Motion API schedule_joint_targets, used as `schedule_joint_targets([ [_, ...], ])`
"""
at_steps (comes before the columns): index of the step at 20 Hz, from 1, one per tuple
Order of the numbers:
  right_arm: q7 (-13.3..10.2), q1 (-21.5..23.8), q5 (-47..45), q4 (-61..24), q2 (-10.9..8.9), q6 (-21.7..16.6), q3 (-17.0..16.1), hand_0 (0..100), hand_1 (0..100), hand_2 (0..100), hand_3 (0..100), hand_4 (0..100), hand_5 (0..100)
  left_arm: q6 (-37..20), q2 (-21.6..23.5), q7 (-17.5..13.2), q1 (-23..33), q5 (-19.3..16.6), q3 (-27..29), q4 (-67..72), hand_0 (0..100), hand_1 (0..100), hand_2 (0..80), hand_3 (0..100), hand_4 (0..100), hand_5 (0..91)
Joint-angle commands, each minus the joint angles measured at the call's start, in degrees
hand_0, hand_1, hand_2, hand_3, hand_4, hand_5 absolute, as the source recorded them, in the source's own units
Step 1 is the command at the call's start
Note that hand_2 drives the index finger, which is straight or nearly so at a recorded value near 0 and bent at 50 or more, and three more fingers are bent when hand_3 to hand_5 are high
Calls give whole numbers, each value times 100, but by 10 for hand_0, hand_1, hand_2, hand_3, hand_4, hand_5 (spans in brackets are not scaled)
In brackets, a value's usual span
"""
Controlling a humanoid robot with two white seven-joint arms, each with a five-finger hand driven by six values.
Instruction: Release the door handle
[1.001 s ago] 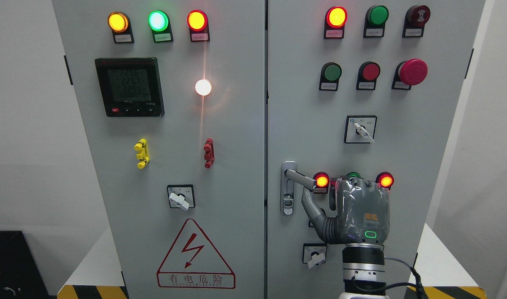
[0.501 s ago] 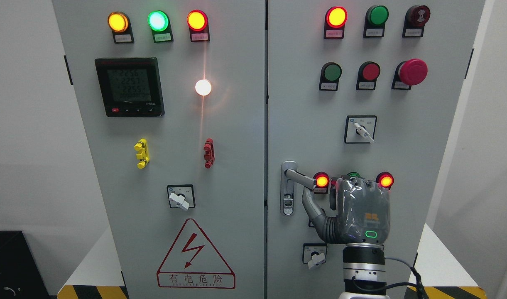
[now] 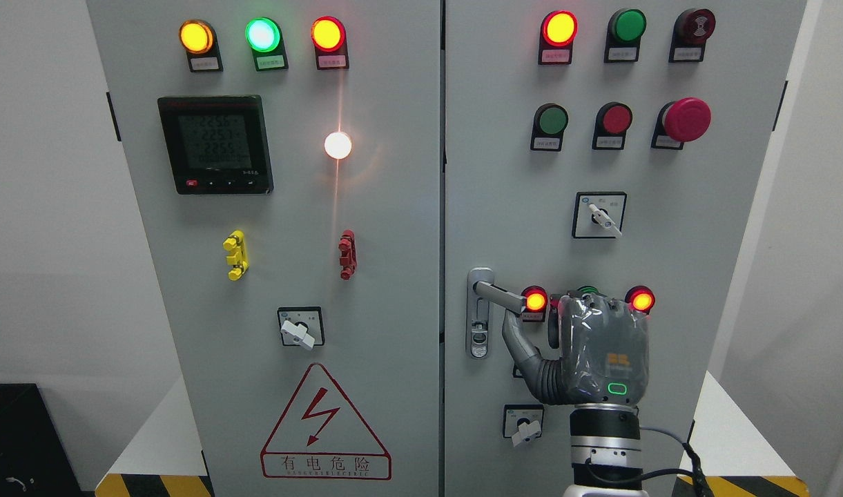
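I have the right hand just right of the door handle, its thumb touching the lever's underside, finger curl hidden, so next I back straight off.

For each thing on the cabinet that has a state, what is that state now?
Right door: closed.
Door handle: turned out sideways.
Right hand: by the handle; grip unclear.
Top-left lamps: all three lit.
White lamp: lit.
Meter: on.
Emergency stop: cannot tell.
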Motion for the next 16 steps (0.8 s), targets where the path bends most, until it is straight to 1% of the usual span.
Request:
schedule_joint_targets([
  [1, 2, -15, -5, -1, 0, -4, -3, 444, 274, 1000, 1000, 949, 1000, -4, 0, -3, 0, 0, 0, 0, 120, 556, 0, 0, 0, 0],
  [16, -7, -23, -119, -1, 0, -4, 6, 445, 273, 1000, 1000, 949, 1000, -4, 0, -3, 0, 0, 0, 0, 120, 556, 0, 0, 0, 0],
])
